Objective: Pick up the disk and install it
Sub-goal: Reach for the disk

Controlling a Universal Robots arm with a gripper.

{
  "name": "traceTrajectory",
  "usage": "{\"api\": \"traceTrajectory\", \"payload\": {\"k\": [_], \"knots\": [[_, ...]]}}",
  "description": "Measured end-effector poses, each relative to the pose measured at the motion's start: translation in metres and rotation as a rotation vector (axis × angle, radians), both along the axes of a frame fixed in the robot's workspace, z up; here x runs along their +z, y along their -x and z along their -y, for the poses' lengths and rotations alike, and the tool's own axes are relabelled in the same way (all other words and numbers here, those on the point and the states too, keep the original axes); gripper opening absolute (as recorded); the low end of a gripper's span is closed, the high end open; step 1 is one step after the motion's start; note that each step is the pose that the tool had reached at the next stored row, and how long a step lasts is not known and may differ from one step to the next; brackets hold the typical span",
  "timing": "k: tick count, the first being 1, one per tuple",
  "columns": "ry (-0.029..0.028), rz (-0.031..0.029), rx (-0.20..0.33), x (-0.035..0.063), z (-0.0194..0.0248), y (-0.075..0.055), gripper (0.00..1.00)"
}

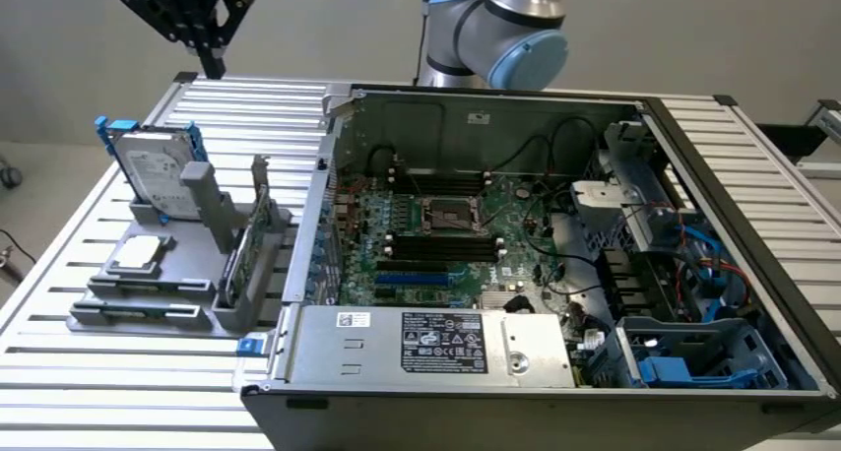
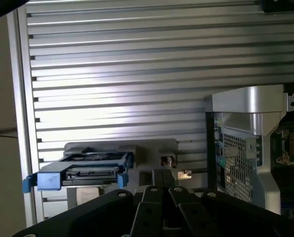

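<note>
The disk [image 1: 156,170] stands on edge in a grey stand [image 1: 171,274] at the exterior view's left. Its white label faces forward and its blue frame shows along the top and sides. Nothing grips it. A small silver chip [image 1: 142,254] lies flat on a lower step of the same stand, just in front of the disk. The stand sits on a slatted metal table [image 1: 118,392], beside the open computer case [image 1: 486,95] that takes up the middle and right of that view.

The gripper [image 1: 211,65] hangs in the upper left of the exterior view, above the disk and well apart from it. Its fingers are drawn together into a narrow tip and hold nothing. In the wrist view the blue end of the disk's frame lies to the left of the dark fingers, so the tool is not yet lined up with it. How far it is from being centred over the disk's top edge is hard to judge from these angles.

By my reading the task is at its first step, the approach for the pick; nothing has been lifted or installed. Taking the disk calls for fingers spread wider than the frame and a straight descent. It also calls for a grip on the two flat faces that stays clear of the stand's grey post [image 1: 200,190] beside the disk.
</note>
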State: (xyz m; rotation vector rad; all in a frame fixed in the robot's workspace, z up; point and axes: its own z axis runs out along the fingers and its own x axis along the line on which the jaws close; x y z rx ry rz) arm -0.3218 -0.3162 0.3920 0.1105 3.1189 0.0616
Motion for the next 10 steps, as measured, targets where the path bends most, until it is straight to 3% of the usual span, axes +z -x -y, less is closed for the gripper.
{"api": "traceTrajectory", "payload": {"k": [10], "knots": [[0.0000, 0.0000, 0.000, -0.0057, -0.0036, 0.045, 0.11]]}}
